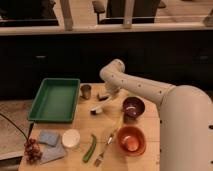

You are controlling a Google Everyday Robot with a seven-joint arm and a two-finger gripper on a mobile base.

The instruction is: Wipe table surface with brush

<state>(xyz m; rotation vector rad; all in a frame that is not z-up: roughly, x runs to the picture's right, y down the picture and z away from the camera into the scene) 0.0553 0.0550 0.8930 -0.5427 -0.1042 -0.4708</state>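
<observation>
The table surface (112, 117) is a light tan wooden top with board seams. Above it, just right of the tray, my gripper holds the brush (97, 109), small, with a white handle and a dark head. My gripper (103, 96) hangs from the white arm's wrist at the back of the table, right of the metal cup. It sits a little behind and to the right of the brush, holding it by the handle.
A green tray (55, 99) fills the left side, with a metal cup (86, 91) beside it. A purple bowl (133, 106) and an orange bowl (131, 139) stand right. A yellow-handled fork (106, 145), green pod (90, 148), white round lid (71, 138), blue cloths (50, 145) and grapes (32, 149) line the front.
</observation>
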